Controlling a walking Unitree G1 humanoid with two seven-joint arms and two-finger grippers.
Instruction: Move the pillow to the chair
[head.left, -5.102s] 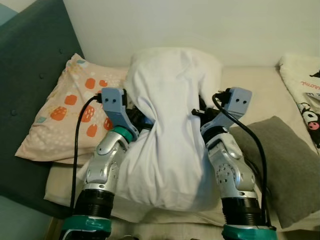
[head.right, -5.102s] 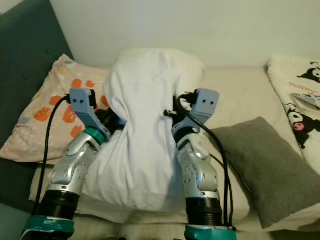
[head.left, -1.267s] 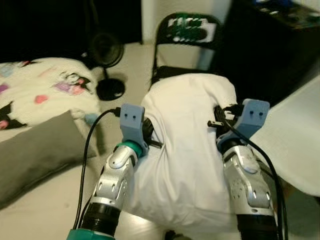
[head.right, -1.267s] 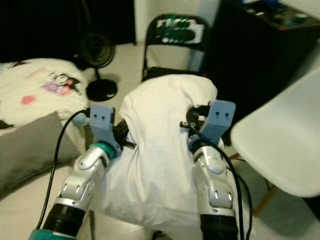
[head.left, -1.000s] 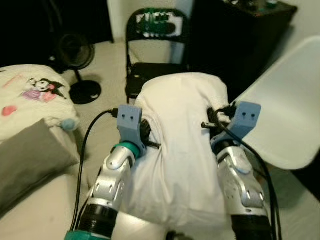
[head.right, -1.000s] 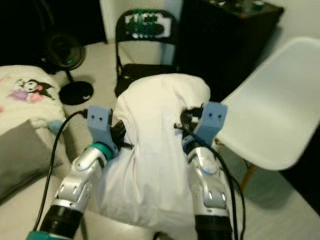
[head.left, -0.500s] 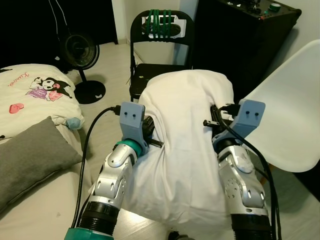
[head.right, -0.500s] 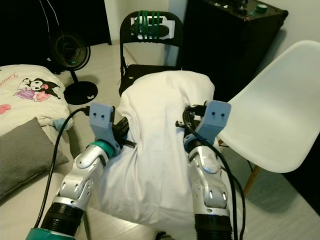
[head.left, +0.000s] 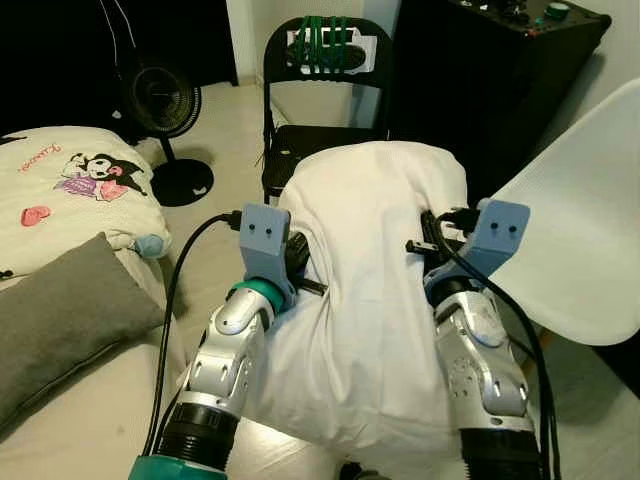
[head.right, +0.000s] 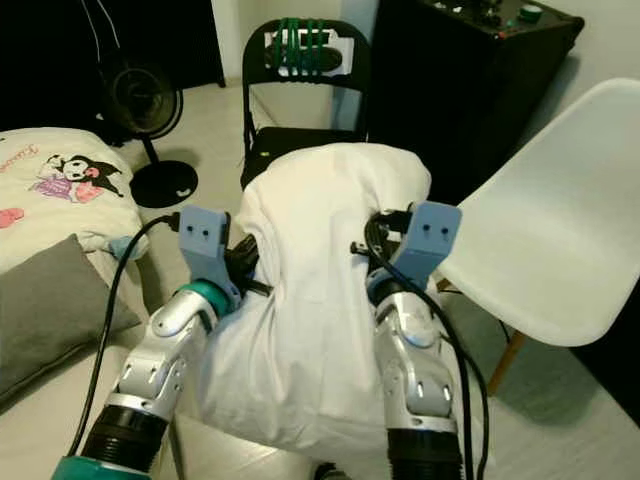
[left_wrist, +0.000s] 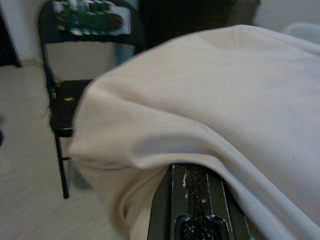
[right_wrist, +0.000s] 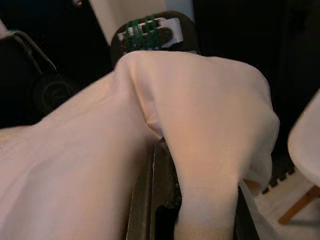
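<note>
I carry the white pillow (head.left: 365, 290) squeezed between my left claw (head.left: 300, 262) and right claw (head.left: 420, 240) (each clenched on its cloth), before the black chair (head.left: 318, 95).

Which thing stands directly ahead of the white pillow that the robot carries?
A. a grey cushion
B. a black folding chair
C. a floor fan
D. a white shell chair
B: the black folding chair stands straight beyond the white pillow, which the left gripper and right gripper press from either side.
</note>
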